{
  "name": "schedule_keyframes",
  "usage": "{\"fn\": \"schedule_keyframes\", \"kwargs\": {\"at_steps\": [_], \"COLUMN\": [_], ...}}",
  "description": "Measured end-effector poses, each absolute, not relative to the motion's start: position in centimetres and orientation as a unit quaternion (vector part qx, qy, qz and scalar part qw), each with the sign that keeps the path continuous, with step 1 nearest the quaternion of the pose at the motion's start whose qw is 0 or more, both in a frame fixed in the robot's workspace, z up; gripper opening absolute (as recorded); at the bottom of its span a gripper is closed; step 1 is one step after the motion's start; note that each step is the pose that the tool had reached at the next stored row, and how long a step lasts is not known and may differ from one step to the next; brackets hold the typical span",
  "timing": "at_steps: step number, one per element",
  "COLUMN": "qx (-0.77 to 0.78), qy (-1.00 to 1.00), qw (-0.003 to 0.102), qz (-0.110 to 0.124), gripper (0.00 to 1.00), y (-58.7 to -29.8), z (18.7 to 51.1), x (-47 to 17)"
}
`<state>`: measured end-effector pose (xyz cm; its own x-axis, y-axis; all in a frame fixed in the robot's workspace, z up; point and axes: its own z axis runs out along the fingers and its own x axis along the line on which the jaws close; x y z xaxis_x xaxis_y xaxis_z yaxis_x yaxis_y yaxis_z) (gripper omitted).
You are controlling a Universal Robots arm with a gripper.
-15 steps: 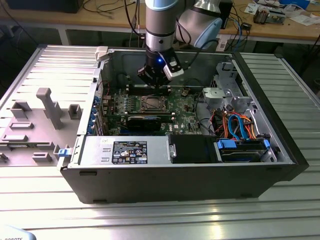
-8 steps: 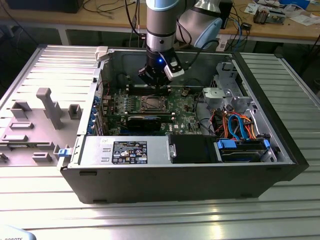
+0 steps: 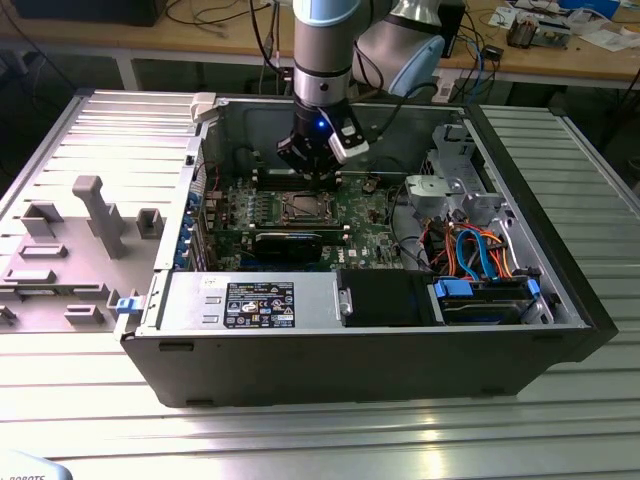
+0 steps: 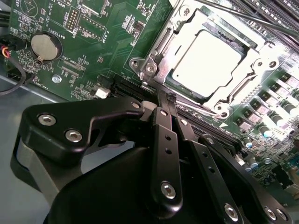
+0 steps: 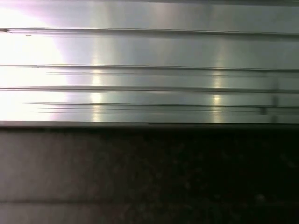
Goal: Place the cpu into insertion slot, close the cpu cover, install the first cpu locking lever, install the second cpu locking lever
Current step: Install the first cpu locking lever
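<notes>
The cpu [image 4: 208,58], a pale silvery square, lies flat in the insertion slot [image 3: 302,207] on the green motherboard. The cpu cover [image 4: 186,24] is down over it, its metal frame lying around the chip's edges. My black gripper [image 4: 164,99] has its fingers [image 4: 164,140] pressed together, shut, with the tips right at the socket's metal rim [image 4: 148,66]. In the exterior view the gripper [image 3: 318,172] hangs inside the open computer case, just behind the socket. A thin dark rod [image 4: 247,16] crosses past the socket's far corner; I cannot tell whether it is a locking lever.
A coin battery [image 4: 46,45] and long memory slots [image 4: 275,14] flank the socket. A black card [image 3: 288,243], the power supply [image 3: 250,300] and a drive cage with coloured cables [image 3: 470,250] crowd the case. A grey plastic panel [image 3: 80,240] lies at the exterior view's left.
</notes>
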<state>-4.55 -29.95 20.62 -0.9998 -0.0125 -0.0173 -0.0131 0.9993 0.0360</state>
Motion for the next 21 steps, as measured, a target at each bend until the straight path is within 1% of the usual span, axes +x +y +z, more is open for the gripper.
{"fn": "schedule_keyframes", "kwargs": {"at_steps": [11, 21], "qx": [-0.006, -0.006], "qy": [1.000, 1.000], "qw": [0.009, 0.009], "qz": [0.018, 0.012], "gripper": [0.11, 0.11], "y": [-29.94, -29.93], "z": [20.70, 20.22], "x": [-4.53, -4.46]}}
